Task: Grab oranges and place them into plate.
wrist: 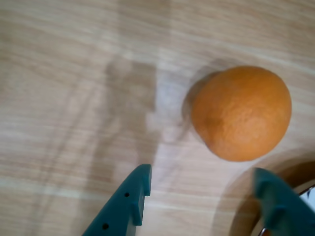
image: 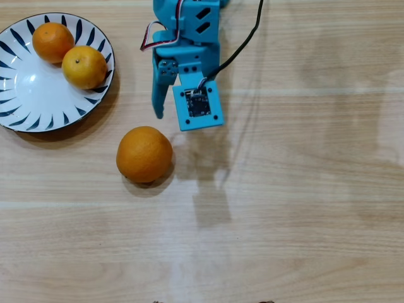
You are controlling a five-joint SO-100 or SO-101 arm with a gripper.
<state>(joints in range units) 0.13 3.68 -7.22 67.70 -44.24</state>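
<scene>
The plate [image: 25,95], white with dark blue strokes, sits at the top left of the overhead view and holds two oranges: a small deep orange one [image: 53,41] and a yellower one with a stem dot [image: 84,66]. A larger orange [image: 144,154] lies on the wooden table below and to the right of the plate. My blue gripper [image: 169,113] hangs above the table just up and right of that fruit, partly hidden under its camera board. In the wrist view the gripper [wrist: 203,172] is open and empty, with the large orange [wrist: 241,113] just beyond the fingertips, toward the right finger.
A black cable [image: 243,44] runs from the arm toward the top edge. The plate's rim [wrist: 307,194] shows at the wrist view's bottom right corner. The wooden table [image: 303,208] stretches right and below.
</scene>
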